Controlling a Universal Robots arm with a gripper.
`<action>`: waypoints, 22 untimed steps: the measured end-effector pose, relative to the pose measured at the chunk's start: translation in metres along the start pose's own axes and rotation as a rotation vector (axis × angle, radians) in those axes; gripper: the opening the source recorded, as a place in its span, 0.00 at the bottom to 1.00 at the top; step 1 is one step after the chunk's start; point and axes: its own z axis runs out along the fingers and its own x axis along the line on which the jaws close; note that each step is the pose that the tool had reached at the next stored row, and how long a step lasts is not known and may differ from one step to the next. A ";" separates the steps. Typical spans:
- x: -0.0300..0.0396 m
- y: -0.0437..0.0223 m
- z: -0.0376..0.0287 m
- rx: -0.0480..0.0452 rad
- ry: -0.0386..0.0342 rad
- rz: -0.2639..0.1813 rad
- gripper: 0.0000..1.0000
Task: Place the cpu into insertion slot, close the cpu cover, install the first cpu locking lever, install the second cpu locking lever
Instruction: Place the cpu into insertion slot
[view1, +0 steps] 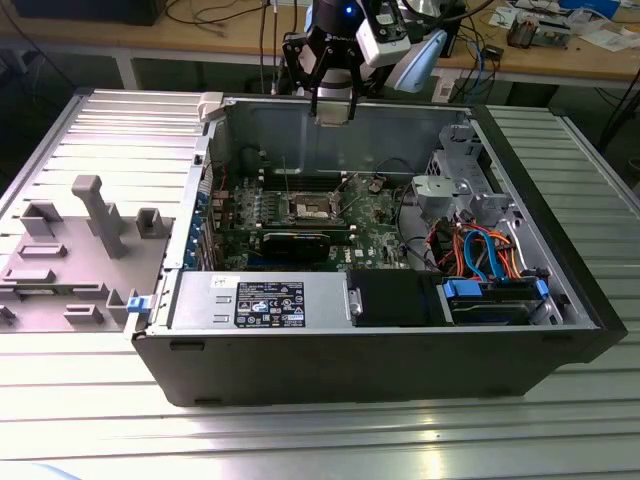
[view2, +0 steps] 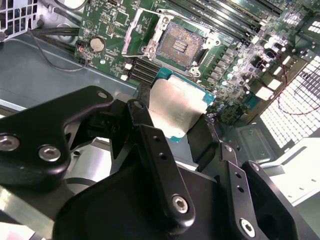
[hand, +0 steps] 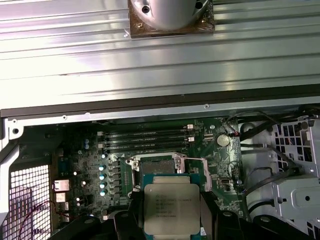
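Tabletop (view1: 300, 440) of ribbed metal carries an open computer case (view1: 350, 360) lying on its side, with a grey plastic fixture (view1: 95, 215) beside it at the exterior view's left. Inside the case, along the near wall, sits a power supply (view1: 200, 300) with a white-and-black label (view1: 270, 303); its print is too small to read. At the exterior view's right a drive cage (view1: 460, 180) stands above a bundle of blue and orange cables (view1: 485, 250). The green motherboard (view1: 380, 240) covers the case floor and holds a long black card (view1: 305, 240).

In the middle of the board the insertion slot (view2: 180, 45) lies uncovered, its contact field exposed. The cpu cover (view2: 130, 34) is swung up and open on the side toward the coin cell (view2: 96, 45).

The arm (view1: 335, 45) hangs over the far wall of the case. Its black jaws are clamped on the cpu (hand: 171, 207), gripping two opposite edges. The chip is held metal top up, high above the board, apart from the slot. Lines of print on its top cannot be made out.
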 end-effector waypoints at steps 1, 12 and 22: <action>0.0000 0.0000 0.0000 -0.0001 -0.0001 0.001 0.54; 0.0000 0.0000 0.0000 -0.0003 -0.0010 0.011 0.54; 0.0000 0.0000 0.0000 -0.0004 -0.0018 0.020 0.54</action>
